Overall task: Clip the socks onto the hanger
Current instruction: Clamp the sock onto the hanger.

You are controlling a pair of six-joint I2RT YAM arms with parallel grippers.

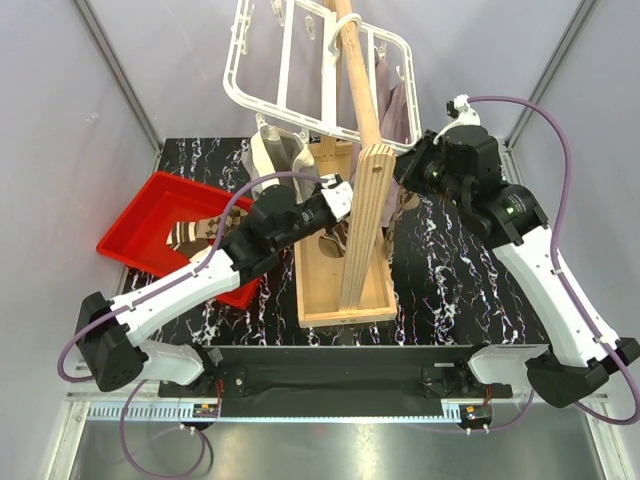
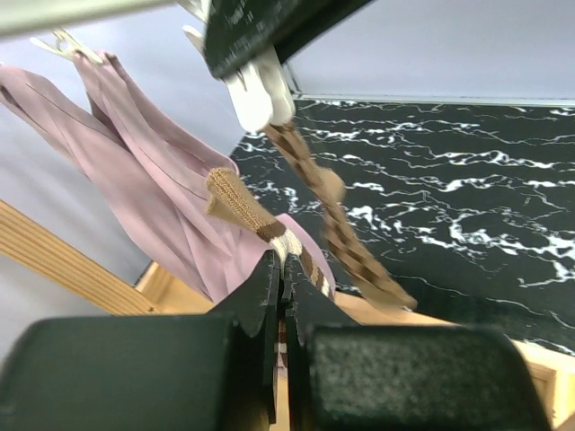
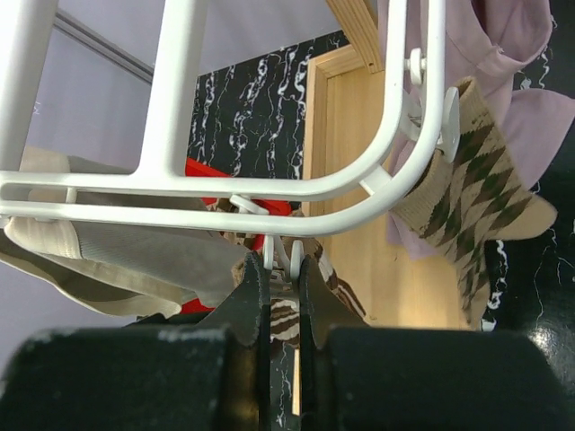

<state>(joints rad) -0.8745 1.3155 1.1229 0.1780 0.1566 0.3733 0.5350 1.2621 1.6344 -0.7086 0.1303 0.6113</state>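
Top view: the wooden stand [image 1: 365, 180] hides both arms' tips. Left end effector [image 2: 284, 266] is clamped shut on a brown-and-cream sock [image 2: 235, 193]. Right end effector [image 3: 285, 269] pinches a white clip peg [image 3: 280, 255] under the hanger [image 3: 180, 117]. We see the hanger, white and barred, up on the stand, with an argyle sock [image 3: 476, 189], mauve socks [image 2: 135, 153] and beige socks [image 3: 108, 251] pegged. The red bin [image 1: 140, 215] on the counter [image 1: 450, 290] holds bin socks [image 1: 190, 235], patterns unclear.
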